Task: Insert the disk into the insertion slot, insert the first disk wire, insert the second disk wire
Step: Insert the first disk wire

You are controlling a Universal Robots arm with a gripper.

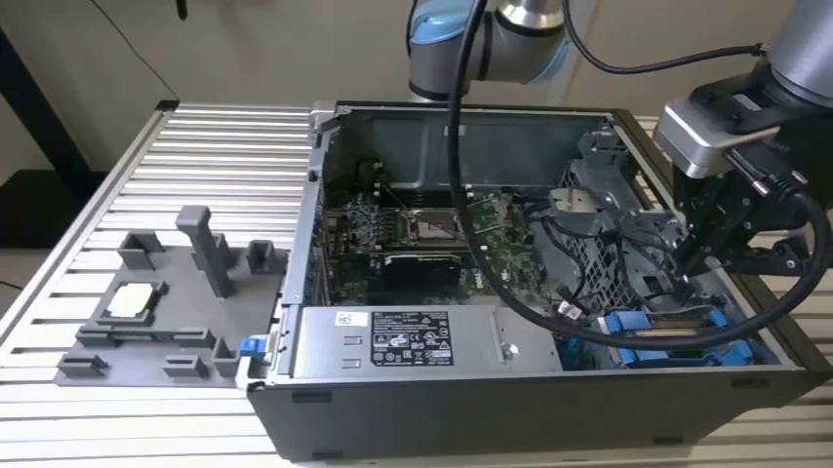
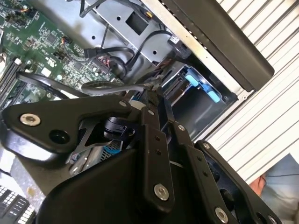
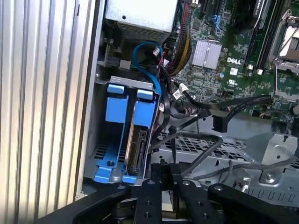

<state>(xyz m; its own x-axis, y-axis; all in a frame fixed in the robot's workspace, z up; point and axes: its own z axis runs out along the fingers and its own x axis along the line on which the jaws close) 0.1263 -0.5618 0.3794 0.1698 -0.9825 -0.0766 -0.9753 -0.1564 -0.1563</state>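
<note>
The flat silver-grey hard drive in its bright blue plastic carrier already sits on edge in the narrow bay of the grey metal drive cage. The bay is in the near corner of the open black computer case, on the exterior view's right. The drive's connector edge faces out towards the black gripper, which hangs just above that corner, close to the cage. The gripper is nearly closed, most likely grasping something. A black flat cable ending in a plug hangs loose over the perforated grey metal panel, apart from the drive. The slot step looks done and a wire step seems in hand. Seating a plug calls for squaring it to the drive's socket in a tight, cable-crowded corner.
</note>
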